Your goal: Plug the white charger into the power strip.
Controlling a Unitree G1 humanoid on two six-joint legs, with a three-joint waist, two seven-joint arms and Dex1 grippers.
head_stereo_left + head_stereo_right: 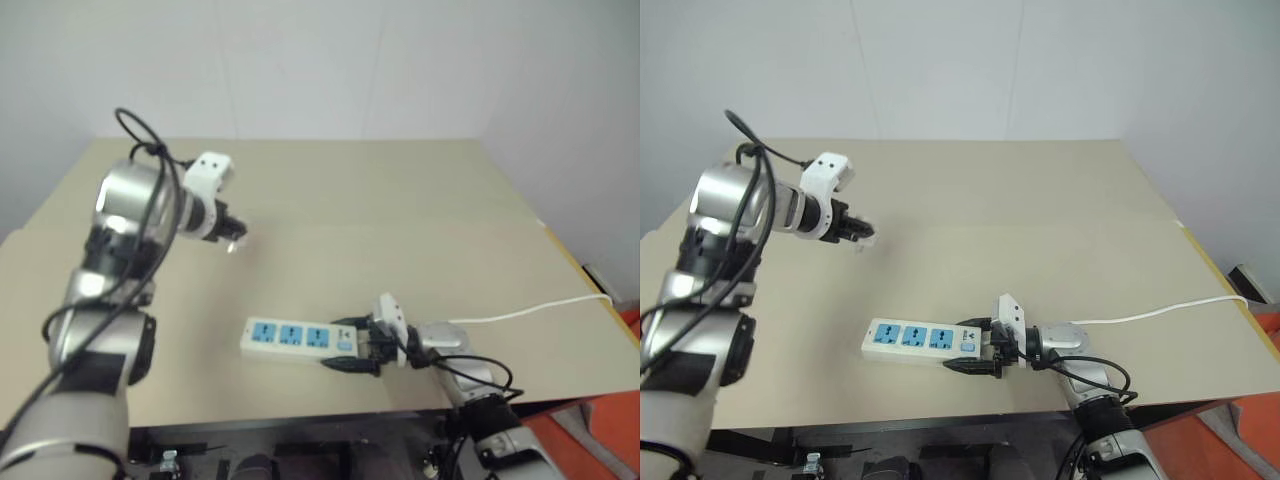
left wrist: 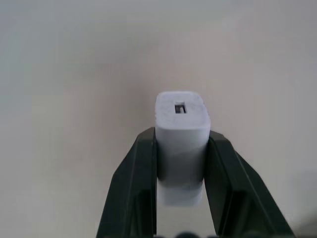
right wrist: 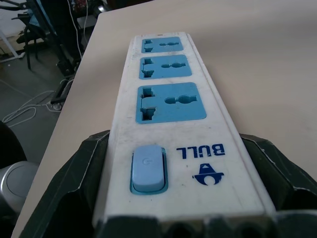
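The white charger [image 2: 181, 130] is pinched between the two black fingers [image 2: 141, 163] of my left gripper [image 1: 235, 238], which is shut on it. Its end with a small slot points away from the wrist. That hand hangs in the air above the left part of the beige table [image 1: 420, 210]. The power strip [image 1: 290, 337], white with three blue socket faces, lies flat near the table's front edge. My right gripper [image 1: 352, 347] is shut on its switch end [image 3: 147, 168], with a finger on each long side. The three sockets [image 3: 171, 101] face up and are empty.
A thin white cord [image 1: 530, 312] runs from the strip's held end across the table to the right edge. The front edge lies just in front of the strip. A pale wall [image 1: 350, 60] stands behind the table, and floor clutter [image 3: 44, 59] shows past the front and right edges.
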